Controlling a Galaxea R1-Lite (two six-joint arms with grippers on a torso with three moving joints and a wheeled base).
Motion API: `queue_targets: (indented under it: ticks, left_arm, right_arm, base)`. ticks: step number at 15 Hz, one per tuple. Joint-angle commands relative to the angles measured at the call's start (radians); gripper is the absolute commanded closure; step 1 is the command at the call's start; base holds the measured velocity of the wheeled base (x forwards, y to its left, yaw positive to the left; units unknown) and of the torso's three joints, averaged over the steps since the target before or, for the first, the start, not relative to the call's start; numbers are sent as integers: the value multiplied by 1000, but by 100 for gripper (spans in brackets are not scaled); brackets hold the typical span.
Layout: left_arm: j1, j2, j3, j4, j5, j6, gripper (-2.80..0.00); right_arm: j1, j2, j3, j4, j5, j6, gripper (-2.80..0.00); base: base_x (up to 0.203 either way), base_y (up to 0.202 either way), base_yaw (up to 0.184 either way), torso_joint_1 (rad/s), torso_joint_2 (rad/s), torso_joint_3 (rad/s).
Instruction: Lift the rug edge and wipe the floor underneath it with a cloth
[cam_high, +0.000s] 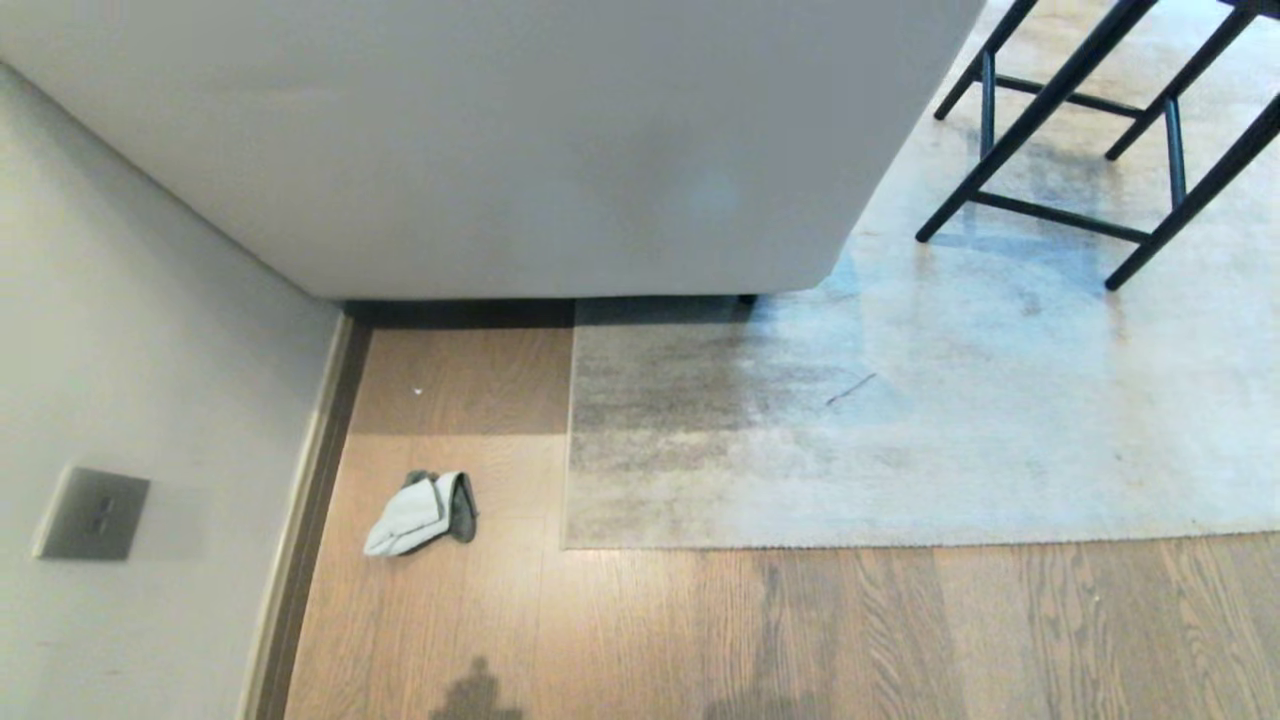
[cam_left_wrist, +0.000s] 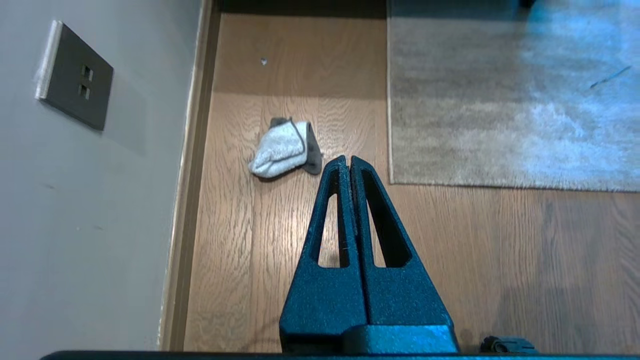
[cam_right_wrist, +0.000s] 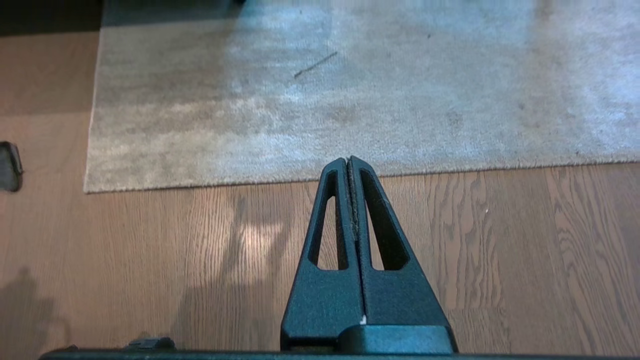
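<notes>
1. The cloth (cam_high: 420, 513) is lying crumpled on the floor (cam_high: 800, 630), pale face mostly up with a darker grey fold showing along one side. It is sitting between the skirting strip (cam_high: 310, 520) and the rug, near the rug's corner but apart from it.
2. The rug edge (cam_high: 900, 546) is lying flat on the planks; its near border is running straight across the head view and meeting the side border at a square corner just right of the cloth. Nothing is lifting it.
3. The left gripper (cam_left_wrist: 348, 160) is hanging above bare floor with its two fingers pressed together and nothing between them. In the left wrist view its tips are appearing just beside the cloth, though it is standing clear of it and of the rug.
4. The right gripper (cam_right_wrist: 348, 160) is likewise hanging with its fingers pressed together and empty. In the right wrist view its tips are lining up with the rug's near border, above it rather than touching.
5. Neither arm is showing in the head view.
6. A pale sofa (cam_high: 520, 140) is resting partly over the rug's far side, and black chair legs (cam_high: 1080, 140) are standing on the rug at the right. A grey wall socket plate (cam_high: 92, 513) is sitting on the wall at the left.
</notes>
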Motion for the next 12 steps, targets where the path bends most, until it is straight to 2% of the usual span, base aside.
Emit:
queue_targets:
  ticks: [1, 12]
  left_arm:
    - [0, 0, 0, -1, 0, -1, 0]
    - [0, 0, 0, -2, -1, -3, 0]
  right_arm:
    - [0, 1, 0, -1, 0, 0, 0]
    - [0, 1, 0, 0, 0, 1, 0]
  base:
    - [0, 0, 0, 2, 5, 204]
    - [0, 0, 0, 1, 2, 201]
